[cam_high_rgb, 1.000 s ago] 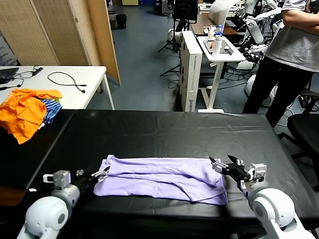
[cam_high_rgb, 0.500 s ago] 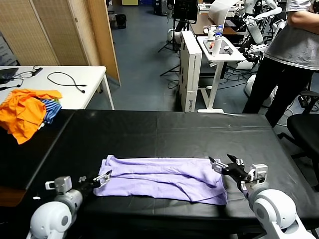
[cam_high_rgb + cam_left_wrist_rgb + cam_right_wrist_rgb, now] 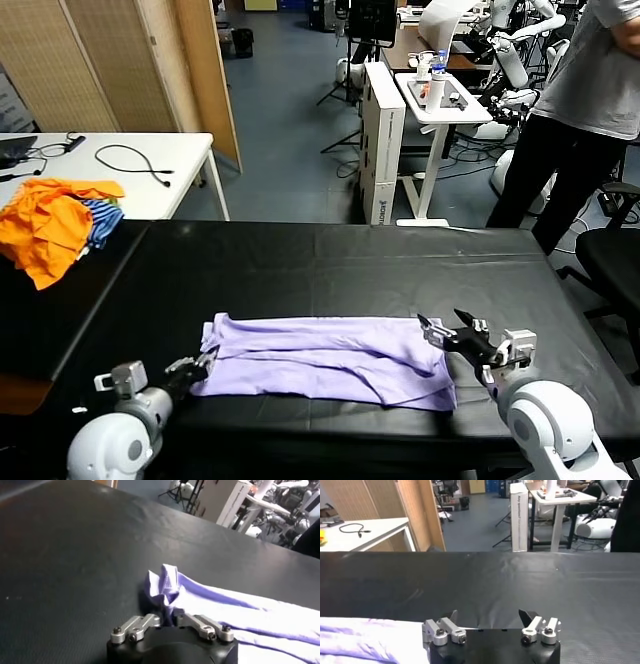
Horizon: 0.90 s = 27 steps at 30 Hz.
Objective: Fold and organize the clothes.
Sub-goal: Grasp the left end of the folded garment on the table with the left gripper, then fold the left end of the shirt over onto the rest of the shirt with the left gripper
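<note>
We find the lavender T-shirt (image 3: 325, 361) lying flat and roughly folded in the lower centre of the head view, on the black counter (image 3: 330, 270). Its left edge is bunched into a small raised fold, seen most clearly in the left wrist view (image 3: 167, 587).

The left end effector (image 3: 200, 363), at the lower left of the frame, is pinching that bunched edge; in the left wrist view its fingers (image 3: 150, 621) are pressed together on the cloth. Much of the arm behind it is cut off by the bottom of the frame.

The right end effector (image 3: 448, 331), at the lower right, sits at the shirt's right edge with its fingers (image 3: 452, 617) spread and nothing between them. From the head view we cannot tell whether it touches the fabric.

In the upper left, orange garments (image 3: 50, 220) partly cover a blue-striped cloth (image 3: 103, 218). At the upper right, a standing person (image 3: 585, 110) is cropped by the frame.
</note>
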{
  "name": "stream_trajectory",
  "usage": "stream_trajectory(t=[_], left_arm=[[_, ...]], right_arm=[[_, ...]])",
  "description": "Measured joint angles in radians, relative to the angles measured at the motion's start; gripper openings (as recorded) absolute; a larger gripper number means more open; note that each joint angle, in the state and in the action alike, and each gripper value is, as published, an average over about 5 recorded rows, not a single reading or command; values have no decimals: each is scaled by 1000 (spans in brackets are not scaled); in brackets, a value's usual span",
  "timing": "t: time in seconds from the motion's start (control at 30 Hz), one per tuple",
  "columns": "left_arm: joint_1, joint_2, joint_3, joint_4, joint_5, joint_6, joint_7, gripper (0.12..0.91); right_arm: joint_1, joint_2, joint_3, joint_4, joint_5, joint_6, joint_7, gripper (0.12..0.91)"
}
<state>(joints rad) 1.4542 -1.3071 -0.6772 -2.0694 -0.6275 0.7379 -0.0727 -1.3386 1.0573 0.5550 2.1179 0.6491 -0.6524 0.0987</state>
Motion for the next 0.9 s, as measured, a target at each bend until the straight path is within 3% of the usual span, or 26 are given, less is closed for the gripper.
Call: stream_trajectory(t=[0.3, 0.63, 0.77, 0.9], left_arm=[[12, 49, -3, -31, 121, 0, 11, 171], [61, 292, -126, -54, 283, -18, 48, 171], [67, 347, -166, -76, 269, -34, 33, 171], [56, 326, -146, -129, 181, -8, -3, 171]], right_arm=[[-5, 0, 14, -8, -1, 9, 1, 907], [-10, 25, -3, -16, -16, 13, 2, 907], [-22, 30, 2, -9, -20, 14, 2, 907], [-40, 31, 19, 4, -25, 14, 3, 907]])
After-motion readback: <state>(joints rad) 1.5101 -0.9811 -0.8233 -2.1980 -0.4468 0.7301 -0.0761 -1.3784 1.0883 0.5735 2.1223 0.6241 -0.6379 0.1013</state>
